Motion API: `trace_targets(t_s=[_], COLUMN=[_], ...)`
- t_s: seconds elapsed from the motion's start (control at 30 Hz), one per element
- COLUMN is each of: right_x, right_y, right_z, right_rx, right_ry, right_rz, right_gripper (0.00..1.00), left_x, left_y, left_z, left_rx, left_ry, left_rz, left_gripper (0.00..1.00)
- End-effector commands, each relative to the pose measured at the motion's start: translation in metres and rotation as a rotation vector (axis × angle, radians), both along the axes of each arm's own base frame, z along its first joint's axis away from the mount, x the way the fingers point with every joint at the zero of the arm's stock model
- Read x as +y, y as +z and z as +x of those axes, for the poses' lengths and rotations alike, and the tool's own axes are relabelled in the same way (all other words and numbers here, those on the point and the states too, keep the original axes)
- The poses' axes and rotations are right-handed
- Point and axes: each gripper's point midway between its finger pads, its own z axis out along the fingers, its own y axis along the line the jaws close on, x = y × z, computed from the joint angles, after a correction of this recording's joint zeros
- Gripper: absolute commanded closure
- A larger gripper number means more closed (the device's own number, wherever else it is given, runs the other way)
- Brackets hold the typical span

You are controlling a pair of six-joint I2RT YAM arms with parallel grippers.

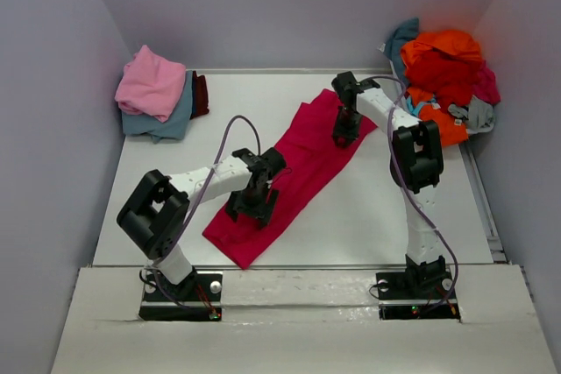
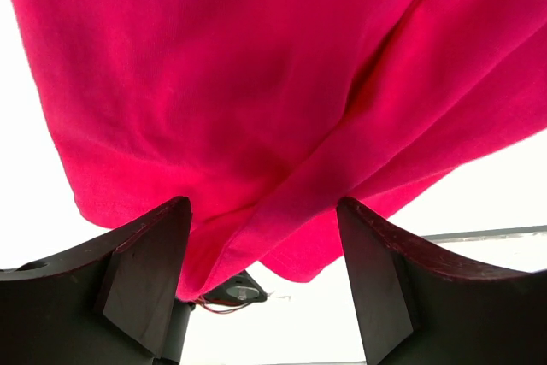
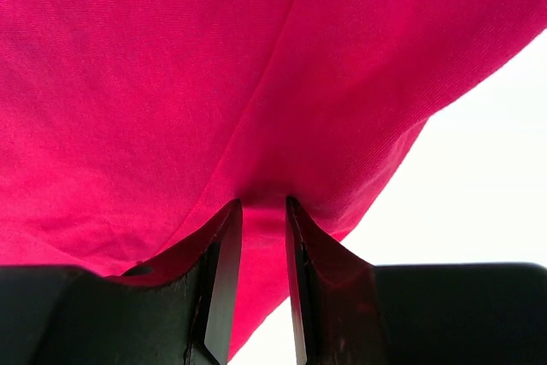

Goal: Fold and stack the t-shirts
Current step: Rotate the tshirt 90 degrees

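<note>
A magenta-red t-shirt point(image 1: 307, 159) lies as a long diagonal band across the white table point(image 1: 394, 208), from near left to far right. My left gripper point(image 1: 254, 205) is down on its near-left part. In the left wrist view that gripper point(image 2: 263, 207) is open, its fingers wide apart with a fold of the cloth point(image 2: 256, 83) lying between them. My right gripper point(image 1: 344, 135) is on the shirt's far end. In the right wrist view it point(image 3: 263, 204) is part open at the magenta-red cloth point(image 3: 171, 83).
At the back left corner sits a stack of folded shirts: pink point(image 1: 151, 81) on top, dusty blue point(image 1: 166, 122) under it, maroon point(image 1: 201, 94) behind. At the back right a loose heap point(image 1: 443, 63) of orange, red, teal and grey shirts spills over the table edge.
</note>
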Motion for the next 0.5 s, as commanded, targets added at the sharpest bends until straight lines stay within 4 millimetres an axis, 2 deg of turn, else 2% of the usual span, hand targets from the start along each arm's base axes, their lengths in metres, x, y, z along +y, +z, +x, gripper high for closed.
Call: trace_targets(t_s=[0.0,0.13,0.23,0.27,0.33,0.37,0.43,0.47], right_x=[0.001,0.010,0.013,0.013,0.018,0.013,0.018,0.015], right_y=[-0.003,-0.013,-0.015,-0.022,-0.019,-0.028,-0.023,-0.024], right_z=[0.005,0.012,0.025,0.022,0.031,0.033,0.043,0.046], right_rx=[-0.008,0.007,0.001,0.021,0.008,0.025,0.008,0.007], right_ry=[-0.020,-0.012,-0.012,-0.010,0.003,0.003,0.022,0.033], right_rz=[-0.010,0.020,0.036,0.035,0.052,0.047,0.065,0.065], right_gripper=[0.67,0.67,0.66,0.67,0.66,0.66,0.66,0.66], left_x=[0.011,0.014,0.012,0.011,0.011,0.006,0.004,0.003], left_y=[-0.010,-0.015,-0.018,-0.020,-0.024,-0.025,-0.025,-0.024], left_z=[-0.016,-0.019,-0.016,-0.016,-0.016,-0.019,-0.018,-0.018], left_rx=[0.066,0.094,0.099,0.102,0.116,0.137,0.137,0.139], left_ry=[0.003,0.008,-0.004,-0.004,-0.007,-0.008,-0.009,-0.010], left_rz=[0.051,0.080,0.084,0.087,0.095,0.072,0.067,0.063], left_gripper=[0.19,0.23,0.23,0.23,0.23,0.23,0.23,0.23])
